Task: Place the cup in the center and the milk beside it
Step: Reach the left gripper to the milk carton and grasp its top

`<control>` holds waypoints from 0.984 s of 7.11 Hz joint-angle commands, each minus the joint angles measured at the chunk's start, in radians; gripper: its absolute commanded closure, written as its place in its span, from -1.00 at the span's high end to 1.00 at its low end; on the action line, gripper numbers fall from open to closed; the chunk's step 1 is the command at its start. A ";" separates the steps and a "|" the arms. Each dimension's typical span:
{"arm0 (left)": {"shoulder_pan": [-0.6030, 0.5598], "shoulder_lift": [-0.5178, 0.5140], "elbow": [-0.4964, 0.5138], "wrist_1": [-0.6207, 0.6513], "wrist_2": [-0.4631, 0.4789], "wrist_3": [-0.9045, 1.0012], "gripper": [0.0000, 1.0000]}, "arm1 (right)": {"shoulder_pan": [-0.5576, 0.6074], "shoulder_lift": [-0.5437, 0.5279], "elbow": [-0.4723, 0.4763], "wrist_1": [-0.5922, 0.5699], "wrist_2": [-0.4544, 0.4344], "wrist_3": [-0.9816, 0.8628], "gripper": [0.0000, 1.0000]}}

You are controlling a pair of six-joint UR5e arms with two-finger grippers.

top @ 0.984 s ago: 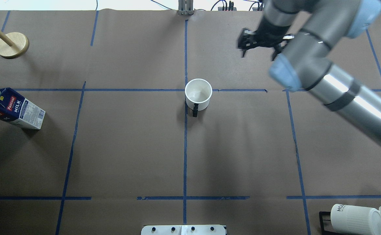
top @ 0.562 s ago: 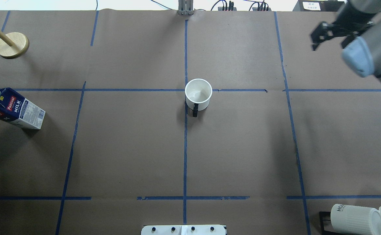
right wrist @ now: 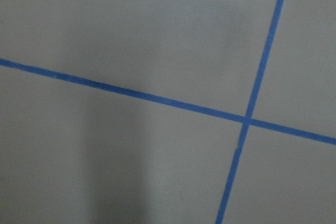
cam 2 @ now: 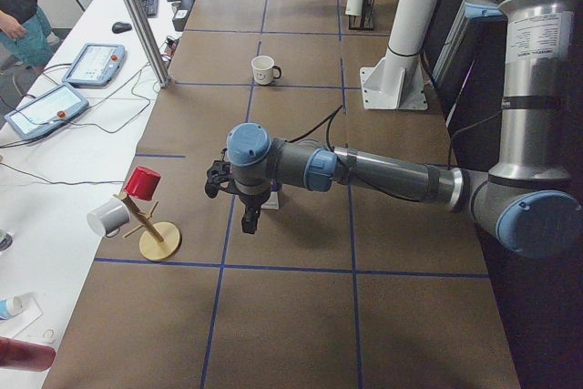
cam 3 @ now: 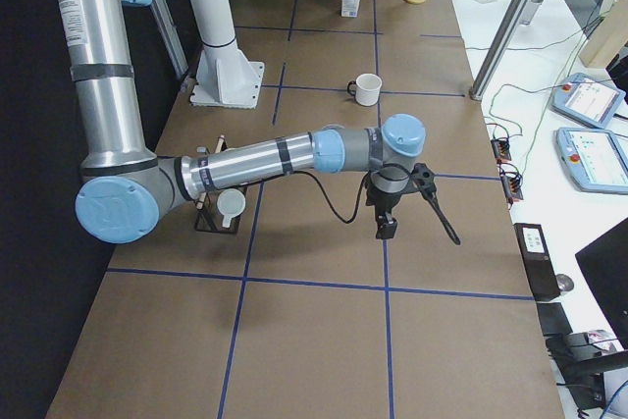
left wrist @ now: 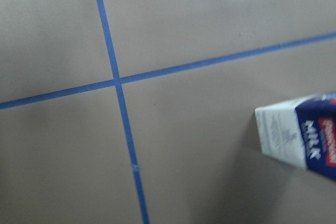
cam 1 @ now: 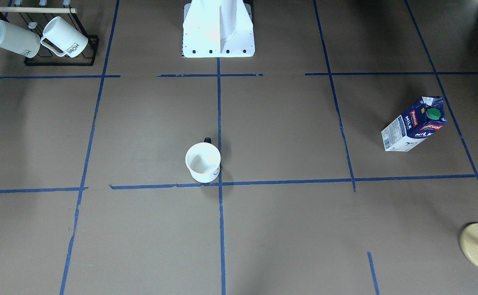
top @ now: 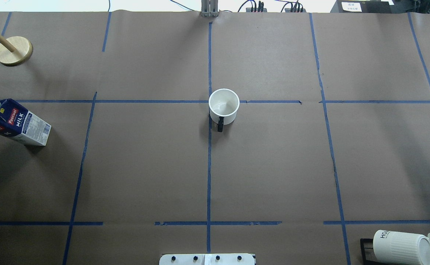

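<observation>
The white cup (top: 224,106) stands upright right beside the center tape crossing (top: 209,101), its black handle toward the robot; it also shows in the front-facing view (cam 1: 202,162). The milk carton (top: 14,123) stands at the far left edge of the overhead view, and at the right in the front-facing view (cam 1: 413,125). Its end shows in the left wrist view (left wrist: 299,135). My left gripper (cam 2: 239,211) hangs over the surface near the milk. My right gripper (cam 3: 417,228) hovers over bare paper at the table's right end. Both show only in side views, and both are open.
A black rack with two ribbed "HOME" mugs (top: 399,246) sits at the near right corner. A round wooden stand (top: 14,50) is at the far left. The foot of a white post is at the near edge's middle.
The right arm has swung away to the right and left the overhead view. The cup and the milk have not moved.
</observation>
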 commanded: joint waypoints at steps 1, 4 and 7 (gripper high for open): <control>0.000 -0.026 -0.028 -0.008 -0.008 -0.013 1.00 | 0.058 -0.211 0.044 0.145 0.001 -0.045 1.00; 0.076 -0.110 -0.059 -0.011 0.011 -0.150 1.00 | 0.059 -0.214 0.047 0.152 0.000 -0.013 1.00; 0.220 -0.112 -0.068 -0.097 0.085 -0.336 1.00 | 0.059 -0.214 0.044 0.152 0.001 -0.011 1.00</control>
